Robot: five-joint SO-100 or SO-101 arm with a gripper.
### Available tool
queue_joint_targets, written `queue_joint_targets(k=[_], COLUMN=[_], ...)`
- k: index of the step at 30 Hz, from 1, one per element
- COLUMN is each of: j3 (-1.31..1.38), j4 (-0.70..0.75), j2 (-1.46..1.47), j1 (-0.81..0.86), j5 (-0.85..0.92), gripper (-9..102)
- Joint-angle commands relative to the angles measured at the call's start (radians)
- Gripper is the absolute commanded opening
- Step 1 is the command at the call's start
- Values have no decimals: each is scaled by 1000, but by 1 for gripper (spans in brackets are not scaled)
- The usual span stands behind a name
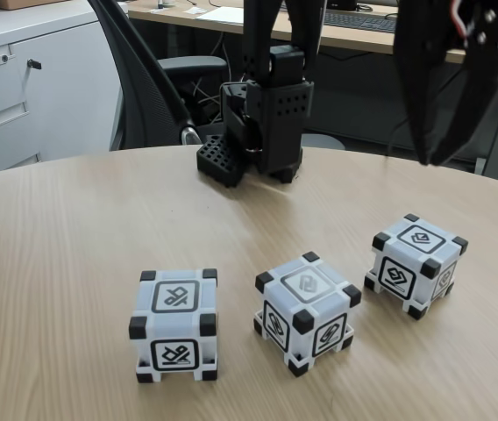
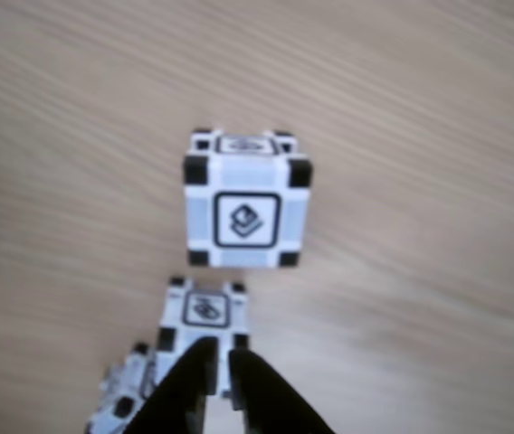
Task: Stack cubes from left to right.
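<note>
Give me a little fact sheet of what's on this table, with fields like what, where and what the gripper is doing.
surface: round wooden table
cubes: three, all separate, none stacked
left cube: nearest the camera in the fixed view
middle cube: turned corner-on
right cube: farthest back
gripper: raised above the right cube, holding nothing
arm base: at the table's far edge

From my fixed view the light is even and soft — bright, with only faint shadows under the cubes [image 1: 174, 324] and no glare on the table [image 1: 56, 263]. The gripper [image 1: 437, 162], upper right, is a dark near-silhouette. My other view is blurred throughout — wood grain smeared, edges soft.
</note>
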State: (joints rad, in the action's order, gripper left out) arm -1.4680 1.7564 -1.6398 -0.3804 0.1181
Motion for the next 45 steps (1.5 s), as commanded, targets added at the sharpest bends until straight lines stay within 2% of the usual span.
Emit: queue_joint_targets(k=[1,15,19,23,25,30,34,41,45], j3=[8,9,9,9,9,8,8,-5,-103], j4=[6,-2,6,3,2,8,9,12,12], j2=[5,5,5,5,5,5,5,5,5], j1=[-3,12,12,12,12,12,14,14,14], j5=[-12,57,-46,52,84,91,103,51,41], gripper=[0,0,0,0,3,24,35,40,42])
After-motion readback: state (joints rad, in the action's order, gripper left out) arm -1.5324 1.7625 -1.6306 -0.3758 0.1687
